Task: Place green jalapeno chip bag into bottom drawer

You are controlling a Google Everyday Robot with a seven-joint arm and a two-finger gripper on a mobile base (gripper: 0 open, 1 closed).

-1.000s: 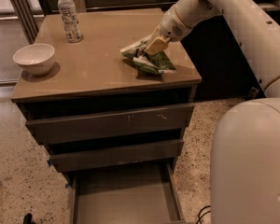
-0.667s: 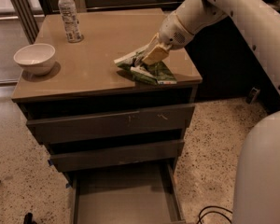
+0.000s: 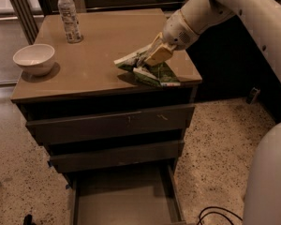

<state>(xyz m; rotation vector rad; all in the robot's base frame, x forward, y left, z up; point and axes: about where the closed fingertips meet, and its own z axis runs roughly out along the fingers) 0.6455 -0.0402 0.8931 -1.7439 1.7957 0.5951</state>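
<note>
The green jalapeno chip bag (image 3: 152, 74) is at the right front of the cabinet top, crumpled, with its left end raised off the surface. My gripper (image 3: 154, 56) comes down from the upper right and is shut on the bag's upper middle. The bag's right end hangs near the top's front edge. The bottom drawer (image 3: 124, 198) is pulled open below, straight under the cabinet front, and its flat grey floor is bare. The two drawers above it are shut.
A white bowl (image 3: 34, 58) sits at the left front of the cabinet top (image 3: 93, 55). A clear water bottle (image 3: 69, 14) stands at the back left. A dark cable (image 3: 218, 214) lies on the speckled floor at the lower right, beside my white base (image 3: 269, 182).
My gripper has drawn the bag a little left and toward the front edge, and the bag's left end has lifted. The drawer, bowl and bottle have not moved.
</note>
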